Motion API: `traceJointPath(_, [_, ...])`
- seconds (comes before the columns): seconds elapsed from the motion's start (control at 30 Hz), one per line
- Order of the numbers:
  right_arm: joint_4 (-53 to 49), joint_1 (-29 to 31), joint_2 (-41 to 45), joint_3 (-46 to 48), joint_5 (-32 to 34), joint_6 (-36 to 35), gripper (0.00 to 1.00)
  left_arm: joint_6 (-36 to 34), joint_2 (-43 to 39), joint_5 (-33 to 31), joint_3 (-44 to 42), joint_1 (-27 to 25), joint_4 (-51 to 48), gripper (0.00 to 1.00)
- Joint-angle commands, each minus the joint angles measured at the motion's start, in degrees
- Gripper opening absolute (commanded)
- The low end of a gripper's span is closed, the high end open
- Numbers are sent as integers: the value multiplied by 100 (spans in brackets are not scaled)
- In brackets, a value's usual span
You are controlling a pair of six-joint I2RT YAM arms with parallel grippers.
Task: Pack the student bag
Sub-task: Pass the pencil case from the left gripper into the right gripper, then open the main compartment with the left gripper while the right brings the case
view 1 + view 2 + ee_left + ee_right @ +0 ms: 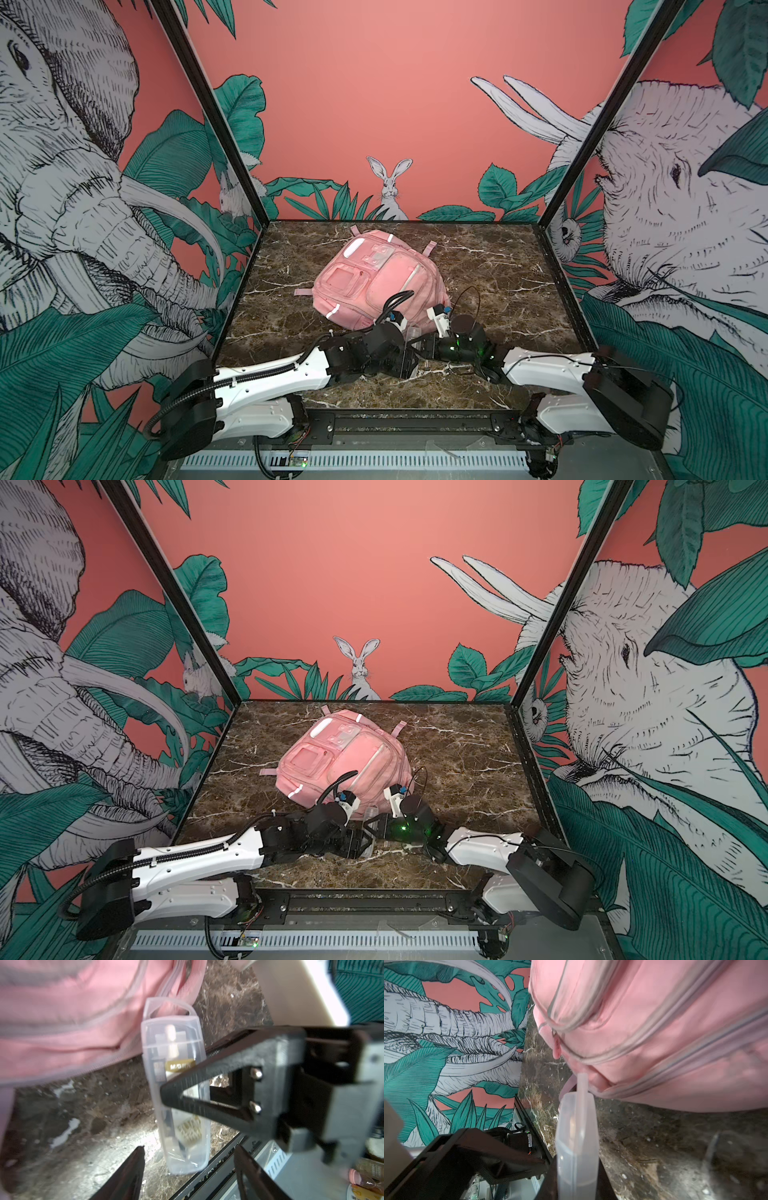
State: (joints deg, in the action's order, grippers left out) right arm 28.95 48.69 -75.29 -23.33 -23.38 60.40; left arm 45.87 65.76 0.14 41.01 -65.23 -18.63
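Note:
The student bag [374, 278] [336, 758], a large pink backpack, lies on the marble table in both top views, its zips shut where they show. Both grippers meet just in front of its near corner. My right gripper [577, 1184] is shut on a clear plastic case [577, 1142] seen edge-on, its hang tab pointing at the bag [654, 1032]. In the left wrist view the same case [174, 1088] shows a compass-like tool inside. My left gripper [189, 1167] is open, its fingers standing apart from the case's end. The case [412, 333] shows small in a top view.
The brown marble table [498, 282] has patterned walls at the back and both sides. A black frame rail [415, 415] runs along its front edge, just below the grippers. The left arm's black wrist [467, 1157] sits close beside the right gripper.

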Motion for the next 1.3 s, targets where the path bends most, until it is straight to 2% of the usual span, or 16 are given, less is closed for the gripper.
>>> traceJointPath(0.0, [-367,-327,312,-297,-265,-292,10,-575,-70,-31,446,324,-885,69])
traceJointPath(0.1, [-821,-692,515,-468,-393,-459,10,-1064,75,-247,988,628,-1462,68])
traceJointPath(0.2, [-1196,-1112,626,-606,-517,-544,9,-1492,583,-671,1722,832,-2141,66])
traceJointPath(0.37, [-1470,-1883,655,-724,-740,-496,7,-2015,1767,-1115,2939,870,-2811,60])
traceJointPath(0.63, [-1840,-2755,915,-763,-1006,-507,5,-2558,3238,-2053,4306,865,-3481,54])
traceJointPath(0.87, [-1959,-2891,1042,-726,-1099,-506,6,-2892,3943,-2252,4839,863,-3555,53])
traceJointPath(1.13, [-1875,-2900,1014,-690,-1081,-426,6,-3116,4318,-2312,4883,863,-3460,52])
traceJointPath(1.2, [-1820,-2900,960,-691,-1089,-399,6,-3134,4412,-2375,4961,863,-3526,50])
traceJointPath(1.27, [-1757,-2900,913,-709,-1146,-356,6,-3136,4404,-2412,5006,863,-3544,44])
